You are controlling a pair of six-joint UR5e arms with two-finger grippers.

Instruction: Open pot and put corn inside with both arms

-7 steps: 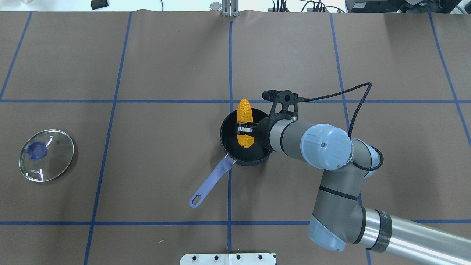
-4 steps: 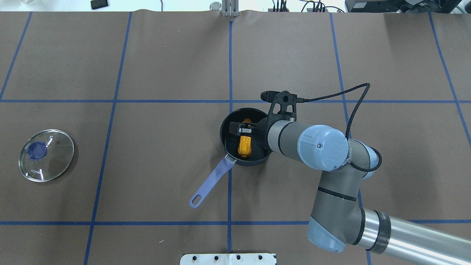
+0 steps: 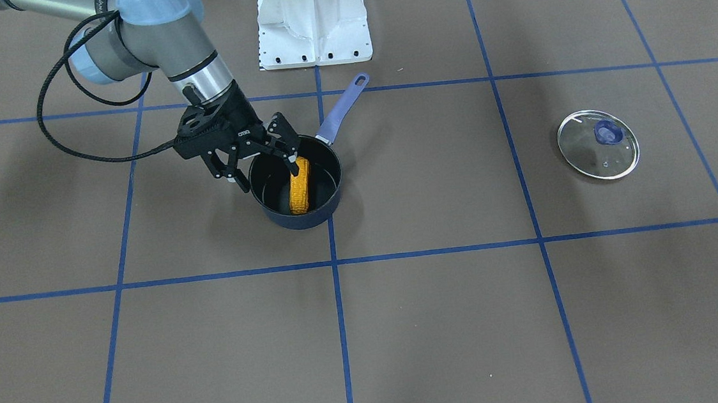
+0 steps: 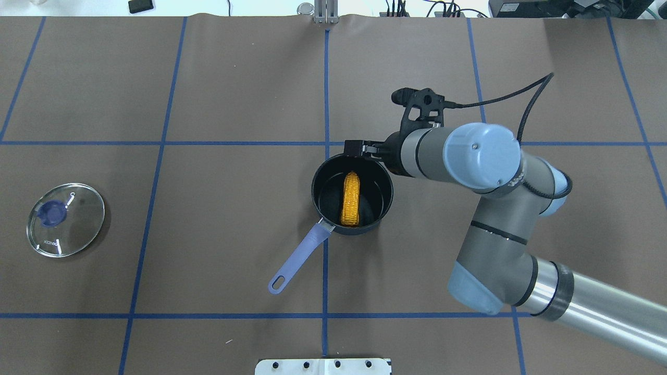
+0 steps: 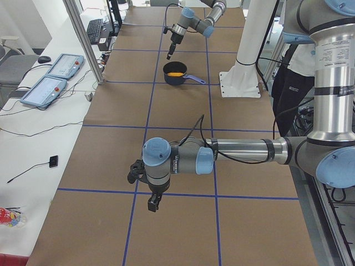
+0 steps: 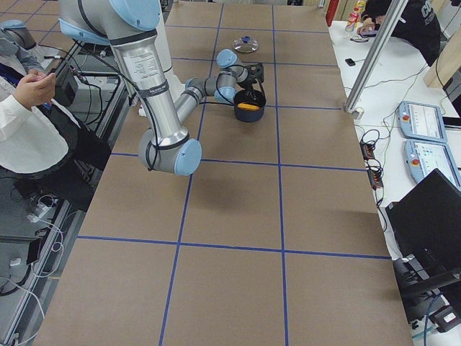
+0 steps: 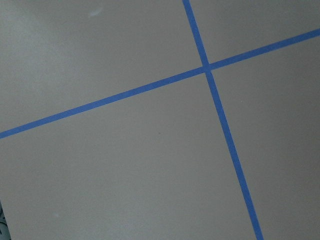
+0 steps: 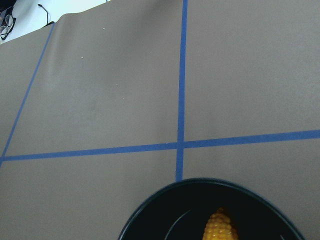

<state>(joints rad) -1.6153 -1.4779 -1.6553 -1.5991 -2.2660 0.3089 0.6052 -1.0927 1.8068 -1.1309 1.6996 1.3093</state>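
One black two-finger left gripper (image 5: 152,204) points down at the brown table (image 5: 183,238) nearest me; its jaws are too small here to tell released from clenched. Further on, a round glass lid with a blue knob (image 4: 65,219) lies flat, well apart from the small dark navy saucepan (image 4: 314,190). An orange-yellow corn cob (image 4: 351,199) lies inside, seemingly leaning on its wall. Beyond, the right gripper (image 3: 269,170) hovers at the rim, jaws released and spread.
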